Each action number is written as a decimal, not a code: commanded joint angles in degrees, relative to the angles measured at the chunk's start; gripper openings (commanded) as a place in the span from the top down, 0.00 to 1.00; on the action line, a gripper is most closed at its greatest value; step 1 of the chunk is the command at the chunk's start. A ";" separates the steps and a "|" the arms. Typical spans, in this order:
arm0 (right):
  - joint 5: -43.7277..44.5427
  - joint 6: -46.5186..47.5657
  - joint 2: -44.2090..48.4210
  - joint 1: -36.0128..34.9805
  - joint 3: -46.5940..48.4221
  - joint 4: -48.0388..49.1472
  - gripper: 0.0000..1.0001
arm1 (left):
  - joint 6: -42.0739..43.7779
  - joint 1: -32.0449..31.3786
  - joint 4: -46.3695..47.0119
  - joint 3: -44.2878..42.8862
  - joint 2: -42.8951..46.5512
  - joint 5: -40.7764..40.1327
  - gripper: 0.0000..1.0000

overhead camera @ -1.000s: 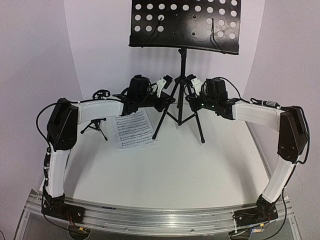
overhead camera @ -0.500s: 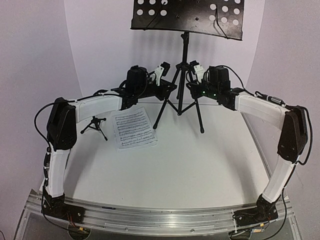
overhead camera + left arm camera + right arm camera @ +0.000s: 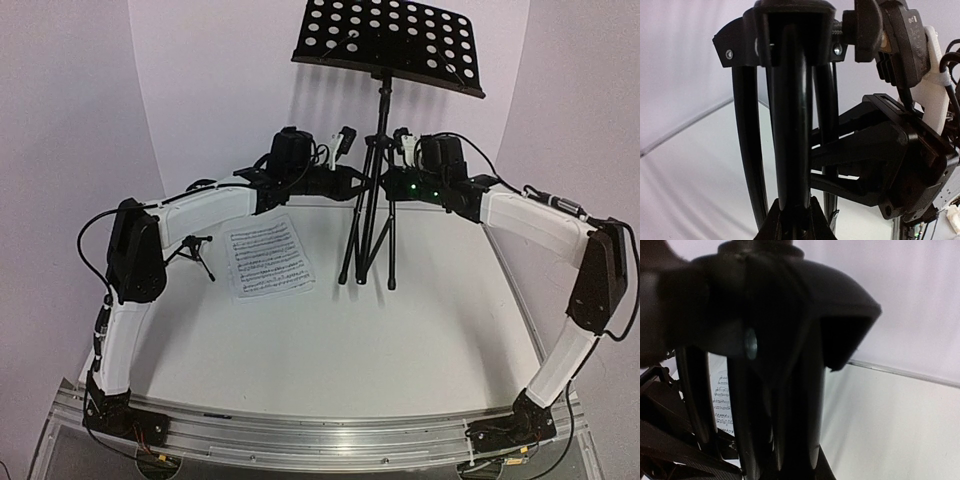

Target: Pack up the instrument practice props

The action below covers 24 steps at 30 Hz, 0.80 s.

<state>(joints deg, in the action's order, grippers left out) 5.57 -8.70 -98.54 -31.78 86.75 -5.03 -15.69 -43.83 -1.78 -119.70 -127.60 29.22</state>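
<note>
Music stand [image 3: 381,110] stood at the back of the surface [image 3: 400,330], legs drawn nearly together, desk tilted. Left gripper [image 3: 362,183] and right gripper [image 3: 392,183] clamped narrowly on it from either side, near the leg hub. Sheet music [image 3: 265,258] lay flat to its left, with a small mic stand [image 3: 197,250] beyond.

Both arms share one construction: white-shelled links joined by black joint housings. This applies to the left arm [image 3: 205,208] and the right arm [image 3: 528,218]. Each stands on a black base block [image 3: 112,410] with thin wiring at its foot. A black cable [image 3: 82,240] loops outside the elbow housing. Wrist sections are black, each fitted with a white bracket [image 3: 333,150]. A green indicator lamp [image 3: 414,187] glows on the right wrist. The left gripper [image 3: 792,225] and right gripper [image 3: 387,185] have black fingers.
</note>
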 commanded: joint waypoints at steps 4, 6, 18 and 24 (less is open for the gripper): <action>-8.80 3.77 8.21 -14.96 -2.66 12.42 1.00 | 8.23 -10.25 4.62 4.30 9.40 9.17 1.00; -7.34 2.97 9.24 -16.18 -4.02 12.42 1.00 | 9.29 -10.87 4.70 7.83 11.41 9.55 1.00; 7.94 -11.75 16.03 -27.53 -15.67 10.41 1.00 | 7.73 -12.15 2.36 23.32 21.21 11.97 1.00; 7.93 -23.47 16.70 -28.62 -19.54 9.64 1.00 | 1.18 -12.25 5.41 33.96 25.93 13.71 1.00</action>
<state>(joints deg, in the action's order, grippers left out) 27.16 -26.17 -84.18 -54.24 66.01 -12.16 -14.78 -50.42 -12.65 -88.90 -106.73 34.08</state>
